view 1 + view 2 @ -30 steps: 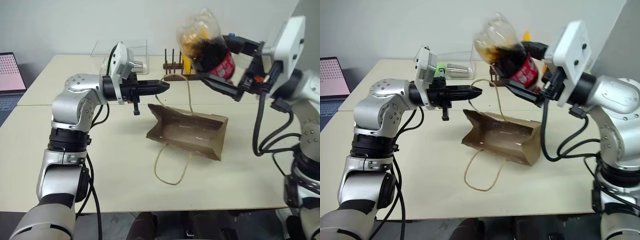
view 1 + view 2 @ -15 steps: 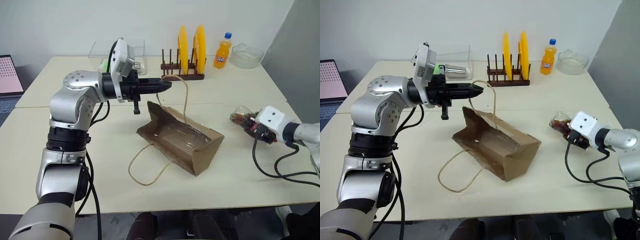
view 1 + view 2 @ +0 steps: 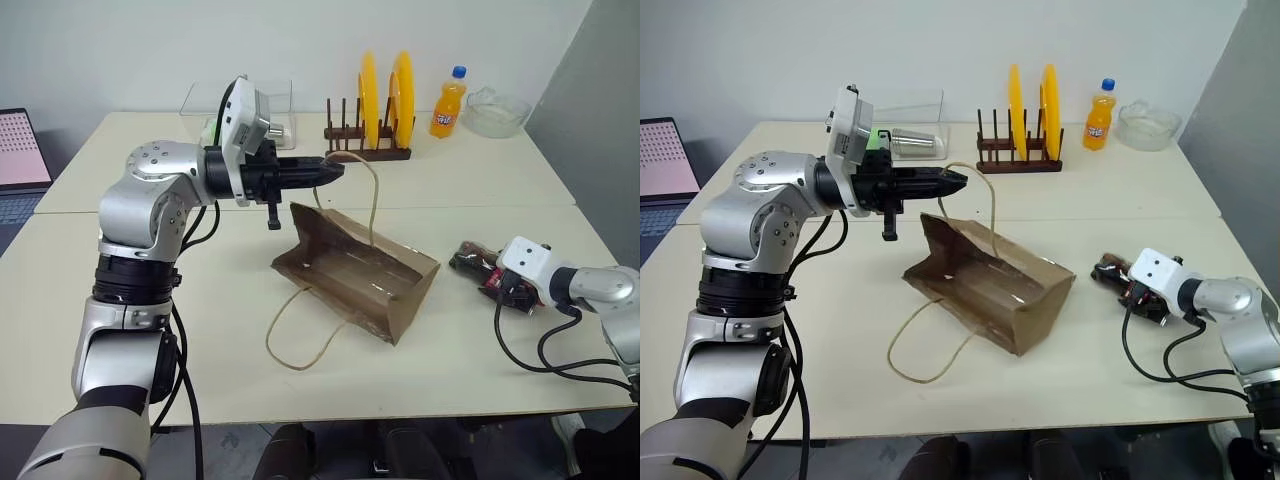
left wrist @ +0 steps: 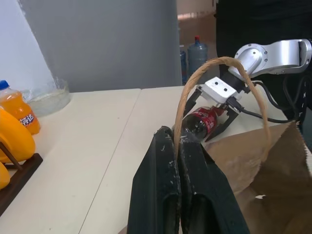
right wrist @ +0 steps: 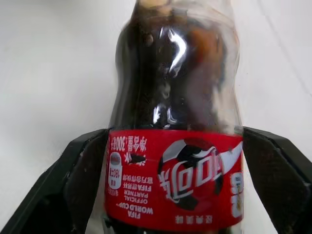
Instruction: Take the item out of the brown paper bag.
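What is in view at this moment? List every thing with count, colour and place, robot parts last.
cola bottle: 1, dark with a red label, lying on the table between the right gripper's fingers, out of the bag.
brown paper bag: 1, brown, mid-table, mouth open, one cord handle raised, the other lying on the table.
plate rack: 1, dark wood, far side of the table.
plates: 2, yellow, upright in the rack.
soda bottle: 1, orange with a blue cap, right of the rack.
glass bowl: 1, clear, far right corner.
clear box: 1, transparent, far left, a metal cup inside.
laptop: 1, pink screen, left edge.
table: 1, pale beige.
left gripper: 1, black, shut on the raised handle.
right gripper: 1, black, open around the cola bottle.
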You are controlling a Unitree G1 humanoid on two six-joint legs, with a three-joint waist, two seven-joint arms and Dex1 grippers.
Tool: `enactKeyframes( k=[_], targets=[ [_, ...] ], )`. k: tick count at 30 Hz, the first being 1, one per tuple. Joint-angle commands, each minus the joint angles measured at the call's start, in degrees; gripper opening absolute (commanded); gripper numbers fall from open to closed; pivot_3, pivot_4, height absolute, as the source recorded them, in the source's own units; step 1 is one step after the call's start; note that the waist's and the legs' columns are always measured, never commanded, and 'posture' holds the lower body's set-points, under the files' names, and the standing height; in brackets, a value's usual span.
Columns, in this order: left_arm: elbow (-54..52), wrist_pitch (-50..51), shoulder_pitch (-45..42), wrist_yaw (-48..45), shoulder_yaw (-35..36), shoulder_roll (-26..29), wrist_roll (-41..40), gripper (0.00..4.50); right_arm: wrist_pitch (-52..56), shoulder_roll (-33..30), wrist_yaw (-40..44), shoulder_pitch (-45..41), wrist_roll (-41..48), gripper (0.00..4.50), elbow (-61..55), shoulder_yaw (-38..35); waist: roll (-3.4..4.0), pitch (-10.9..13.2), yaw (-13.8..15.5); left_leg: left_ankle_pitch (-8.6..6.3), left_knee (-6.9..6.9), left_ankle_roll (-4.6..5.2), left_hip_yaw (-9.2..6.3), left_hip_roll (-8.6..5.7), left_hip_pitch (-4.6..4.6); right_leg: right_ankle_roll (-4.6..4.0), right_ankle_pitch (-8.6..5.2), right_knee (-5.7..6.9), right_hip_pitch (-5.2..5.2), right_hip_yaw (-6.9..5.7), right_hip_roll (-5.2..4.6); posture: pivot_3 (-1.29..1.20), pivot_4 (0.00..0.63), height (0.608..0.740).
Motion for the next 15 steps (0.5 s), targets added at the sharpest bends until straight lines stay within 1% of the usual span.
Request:
enactKeyframes(
  k=[1,3,5,8,10,15],
  targets=[
    [-0.51,0.39,-1.32,1.90,1.92,1.75,0.19,0.00,3.16,-1.17,3.79,1.16,9.14,4.46,-13.29,-8.09,0.00,0.00,-0.04,0.00,0.00,0.00,-0.01,0.01,0.01,0.03,-0.02,0.00,0.00,-0.01,0.01,0.00,0.150,0.740],
    [0.32,-0.81,-1.73,3.11,1.51,2.60,2.07,0.00,8.02,-0.98,5.78,3.04,16.65,4.46,-21.89,-12.20,0.00,0.00,0.01,-0.01,-0.01,0.02,-0.08,0.02,0.00,0.12,-0.07,0.01,0.01,-0.06,0.02,0.00,0.150,0.740],
    [1.36,-1.99,-2.16,5.16,0.69,3.12,4.57,0.00,14.00,0.02,5.73,4.30,24.72,4.46,-29.35,-15.82,0.00,0.00,0.12,-0.01,0.00,0.02,-0.13,0.01,0.01,0.17,-0.09,0.00,0.04,-0.09,0.02,0.00,0.150,0.740],
    [2.60,-2.69,-2.68,7.74,-0.17,3.28,7.24,0.00,19.79,0.49,4.61,4.98,32.98,4.46,-35.41,-18.36,-0.01,0.00,0.36,-0.06,0.02,0.09,-0.17,0.00,0.05,0.20,-0.09,-0.05,0.15,-0.12,-0.01,0.00,0.150,0.740],
    [4.04,-1.96,-3.90,11.31,-0.58,2.77,9.64,0.00,21.63,0.45,3.92,4.69,36.10,4.46,-37.78,-18.49,-0.01,0.00,0.61,-0.07,0.05,0.11,-0.17,-0.01,0.11,0.22,-0.08,-0.10,0.25,-0.12,-0.02,0.00,0.150,0.740],
    [6.19,-0.55,-5.69,15.13,-1.55,1.79,12.38,0.00,22.90,1.86,-0.36,0.93,37.98,4.46,-39.36,-15.18,-0.01,0.00,0.70,-0.07,0.05,0.12,-0.16,-0.03,0.13,0.24,-0.09,-0.12,0.26,-0.12,-0.03,0.00,0.150,0.740]
  ],
)
